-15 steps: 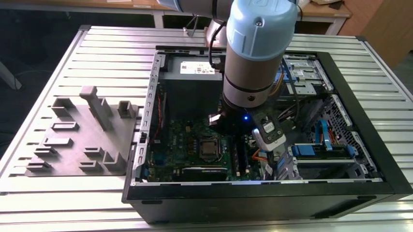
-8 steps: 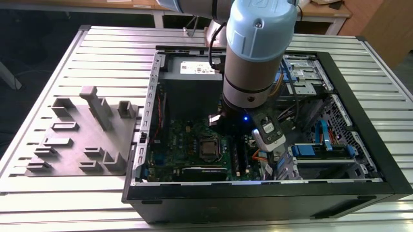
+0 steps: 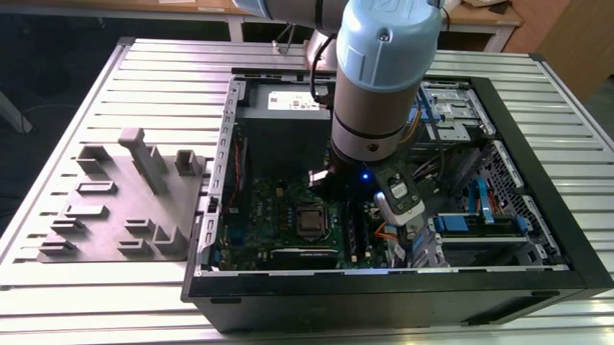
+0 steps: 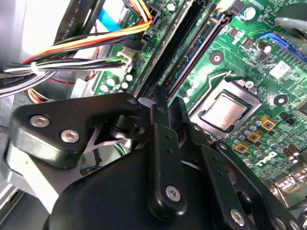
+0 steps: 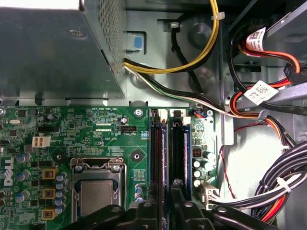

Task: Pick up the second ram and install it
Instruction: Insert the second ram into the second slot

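Two fingers of the gripper (image 4: 168, 108) stand close together over the memory slots (image 4: 192, 52) of the motherboard (image 5: 110, 143). They seem to pinch a thin dark board edge-on, probably the second ram (image 4: 160, 98), though it is hard to make out. The pick-up looks done and the installing step is in hand. That step calls for the stick lined up with its slot and pressed straight down.

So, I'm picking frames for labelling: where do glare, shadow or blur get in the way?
Exterior view: the arm shadows the motherboard. Second wrist view: the gripper is a near, soft black mass; white glare top left. First wrist view: evenly lit, memory slots crisp.
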Action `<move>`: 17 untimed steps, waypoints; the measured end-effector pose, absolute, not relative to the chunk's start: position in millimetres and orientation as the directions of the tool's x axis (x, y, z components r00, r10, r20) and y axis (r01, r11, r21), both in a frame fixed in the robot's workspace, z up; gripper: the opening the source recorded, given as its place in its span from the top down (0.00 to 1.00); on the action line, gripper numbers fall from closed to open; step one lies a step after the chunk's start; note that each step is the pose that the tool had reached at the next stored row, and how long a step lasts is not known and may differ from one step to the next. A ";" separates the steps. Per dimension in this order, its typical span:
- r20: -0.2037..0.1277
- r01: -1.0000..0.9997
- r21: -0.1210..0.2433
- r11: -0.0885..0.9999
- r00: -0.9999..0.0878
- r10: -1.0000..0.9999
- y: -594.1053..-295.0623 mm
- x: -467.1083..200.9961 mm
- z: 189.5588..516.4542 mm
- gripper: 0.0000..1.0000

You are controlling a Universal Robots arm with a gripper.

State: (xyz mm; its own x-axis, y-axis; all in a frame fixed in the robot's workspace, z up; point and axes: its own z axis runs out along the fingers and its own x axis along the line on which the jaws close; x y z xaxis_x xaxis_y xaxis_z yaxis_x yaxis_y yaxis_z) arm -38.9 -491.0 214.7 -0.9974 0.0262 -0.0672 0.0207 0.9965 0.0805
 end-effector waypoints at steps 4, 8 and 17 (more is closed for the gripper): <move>-0.067 0.021 0.080 0.997 -0.997 0.026 -491.1 -38.9 215.8 0.78; -0.067 0.021 0.081 0.997 -0.997 0.026 -491.0 -38.9 225.0 0.78; -0.067 0.021 0.080 0.997 -0.997 0.026 -491.0 -38.9 235.8 0.78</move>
